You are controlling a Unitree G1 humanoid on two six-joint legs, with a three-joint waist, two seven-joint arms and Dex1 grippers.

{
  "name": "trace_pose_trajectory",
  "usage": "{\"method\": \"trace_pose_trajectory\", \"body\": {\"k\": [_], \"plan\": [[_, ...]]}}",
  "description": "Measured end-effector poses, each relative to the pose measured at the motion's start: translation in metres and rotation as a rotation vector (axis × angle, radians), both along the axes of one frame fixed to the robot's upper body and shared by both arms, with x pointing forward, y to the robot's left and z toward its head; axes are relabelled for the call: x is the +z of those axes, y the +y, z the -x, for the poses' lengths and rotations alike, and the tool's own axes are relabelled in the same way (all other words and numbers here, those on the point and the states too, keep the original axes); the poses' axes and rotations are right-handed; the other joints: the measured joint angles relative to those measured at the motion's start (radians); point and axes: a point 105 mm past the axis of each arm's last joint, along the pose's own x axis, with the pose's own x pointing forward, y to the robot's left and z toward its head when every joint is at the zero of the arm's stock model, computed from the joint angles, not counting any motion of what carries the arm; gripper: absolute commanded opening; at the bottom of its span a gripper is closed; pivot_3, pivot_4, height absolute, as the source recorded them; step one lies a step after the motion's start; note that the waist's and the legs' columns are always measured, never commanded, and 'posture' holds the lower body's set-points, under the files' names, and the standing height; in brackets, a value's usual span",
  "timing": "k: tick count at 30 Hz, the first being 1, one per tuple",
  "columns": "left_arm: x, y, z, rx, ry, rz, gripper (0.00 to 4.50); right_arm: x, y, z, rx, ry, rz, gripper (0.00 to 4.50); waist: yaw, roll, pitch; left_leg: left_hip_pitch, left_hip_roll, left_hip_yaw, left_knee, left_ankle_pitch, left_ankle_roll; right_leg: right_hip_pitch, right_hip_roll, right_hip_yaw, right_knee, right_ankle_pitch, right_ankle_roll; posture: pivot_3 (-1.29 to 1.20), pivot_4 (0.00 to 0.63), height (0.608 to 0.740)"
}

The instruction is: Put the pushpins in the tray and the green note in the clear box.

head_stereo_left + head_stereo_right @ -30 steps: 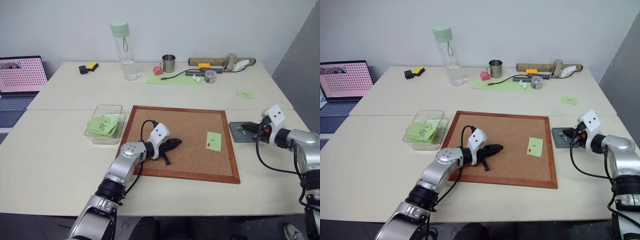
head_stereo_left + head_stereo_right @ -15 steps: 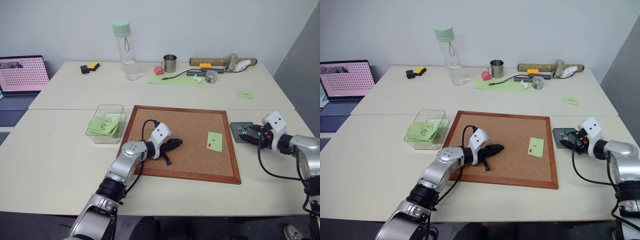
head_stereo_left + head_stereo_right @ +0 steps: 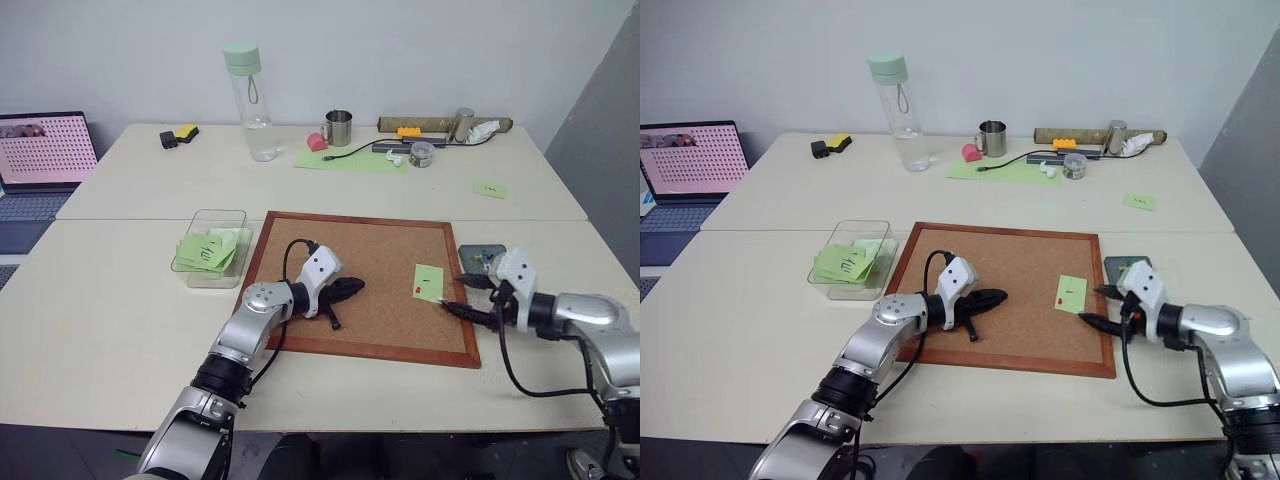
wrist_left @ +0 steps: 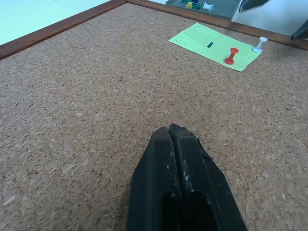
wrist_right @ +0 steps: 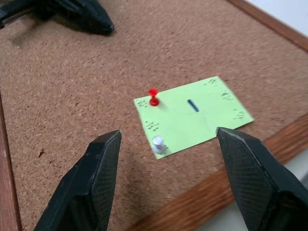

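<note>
Open cork surface lies between the left gripper [image 3: 352, 288], fingers pressed together low over the corkboard [image 3: 370, 250], and the green note [image 3: 428, 283]. The right gripper [image 5: 168, 144], jaws spread wide, stands over the board's right frame, just beside the note. Two upright obstacles rise from the note: a red pushpin [image 5: 153, 96] and a white pushpin [image 5: 159, 143]. The tray [image 3: 472, 253] sits behind the right gripper.

head eyes: looked down from above over the cork board [image 3: 365, 280], nearly identical scenes
wrist cams: low and close over the board; both caught the green note [image 5: 192, 115], the left toward 1 o'clock, the right near the centre
</note>
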Motion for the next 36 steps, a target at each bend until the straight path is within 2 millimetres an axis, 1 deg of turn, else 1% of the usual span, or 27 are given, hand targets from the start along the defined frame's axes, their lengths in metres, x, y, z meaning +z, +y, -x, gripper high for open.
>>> {"method": "trace_pose_trajectory", "body": {"k": [2, 4, 5, 9, 11, 12, 13, 15, 18, 27, 31, 36], "plan": [[0.000, 0.000, 0.000, -0.001, -0.001, 0.000, 0.00, -0.002, 0.000, 0.000, -0.002, 0.005, -0.001, 3.29, 0.000, 0.000, 0.000, 0.000, 0.000, 0.000, 0.000, 0.000, 0.000, 0.000, 0.000, 0.000, 0.000, 0.000, 0.000, 0.00, 0.150, 0.740], [0.000, 0.000, 0.000, -0.001, -0.001, 0.001, 0.00, -0.004, -0.001, 0.000, -0.005, 0.011, -0.003, 2.93, 0.000, 0.000, 0.000, 0.000, 0.000, 0.000, 0.000, 0.000, 0.000, 0.000, 0.000, 0.000, 0.000, 0.000, 0.000, 0.00, 0.150, 0.740], [0.000, 0.000, 0.001, -0.001, -0.001, 0.001, 0.00, -0.005, -0.002, 0.000, -0.007, 0.013, -0.005, 2.88, 0.000, 0.000, 0.000, 0.000, 0.000, 0.000, 0.000, 0.000, 0.000, 0.000, 0.000, 0.000, 0.000, 0.000, 0.000, 0.00, 0.150, 0.740], [0.000, 0.000, 0.000, 0.000, 0.000, 0.001, 0.00, -0.008, -0.001, -0.002, -0.007, 0.016, -0.016, 1.91, -0.001, 0.000, 0.000, 0.000, 0.000, 0.000, 0.000, 0.000, 0.000, 0.000, 0.000, 0.000, 0.000, 0.000, 0.000, 0.00, 0.150, 0.740], [0.000, 0.000, 0.000, -0.001, -0.001, 0.001, 0.00, -0.010, 0.001, -0.004, -0.009, 0.014, -0.020, 1.59, -0.001, 0.000, 0.000, 0.000, 0.000, 0.000, 0.000, 0.000, 0.000, 0.000, 0.000, 0.000, 0.000, 0.000, 0.000, 0.00, 0.150, 0.740], [0.000, 0.000, 0.000, -0.001, -0.001, 0.001, 0.00, -0.010, 0.002, -0.005, -0.008, 0.011, -0.023, 1.17, -0.001, 0.000, 0.000, 0.000, 0.000, 0.000, 0.000, 0.000, 0.000, 0.000, 0.000, 0.000, 0.000, 0.000, 0.000, 0.00, 0.150, 0.740], [0.000, 0.000, 0.000, -0.001, 0.000, 0.001, 0.00, -0.011, 0.002, -0.005, -0.008, 0.011, -0.020, 1.10, 0.000, 0.000, 0.000, 0.000, 0.000, 0.000, 0.000, 0.000, 0.000, 0.000, 0.000, 0.000, 0.000, 0.000, 0.000, 0.00, 0.150, 0.740], [0.000, 0.000, 0.000, 0.000, 0.000, 0.000, 0.00, -0.013, 0.001, -0.005, -0.006, 0.017, -0.020, 0.57, -0.001, 0.000, 0.000, 0.000, 0.000, 0.000, 0.000, 0.000, 0.000, 0.000, 0.000, 0.000, 0.000, 0.000, 0.000, 0.00, 0.150, 0.740], [0.000, 0.001, 0.000, 0.001, 0.001, -0.001, 0.00, -0.014, 0.004, -0.004, 0.012, 0.019, -0.024, 0.04, -0.001, 0.000, 0.000, 0.001, 0.000, 0.000, 0.000, 0.000, 0.000, 0.000, 0.000, 0.000, 0.000, 0.000, 0.000, 0.00, 0.150, 0.740], [-0.002, 0.002, 0.000, 0.005, 0.006, -0.004, 0.00, -0.011, 0.004, -0.003, 0.008, 0.042, -0.065, 0.04, -0.001, 0.000, 0.000, 0.001, 0.000, 0.000, 0.000, 0.000, 0.000, 0.001, 0.000, 0.000, 0.000, 0.000, 0.000, 0.00, 0.150, 0.740], [-0.002, 0.002, 0.000, 0.007, 0.005, -0.005, 0.00, 0.007, 0.005, -0.003, 0.009, 0.002, -0.118, 0.04, -0.001, 0.000, 0.000, 0.002, 0.000, 0.000, -0.001, 0.000, 0.000, 0.002, 0.000, 0.000, -0.001, 0.000, 0.000, 0.00, 0.150, 0.740], [-0.004, 0.003, -0.001, 0.010, 0.007, -0.012, 0.00, 0.027, 0.003, -0.005, -0.026, -0.007, -0.218, 0.04, -0.002, -0.001, 0.001, 0.010, 0.000, -0.001, -0.003, 0.000, 0.000, 0.011, 0.000, -0.001, -0.004, -0.001, 0.001, 0.00, 0.150, 0.740]]}}
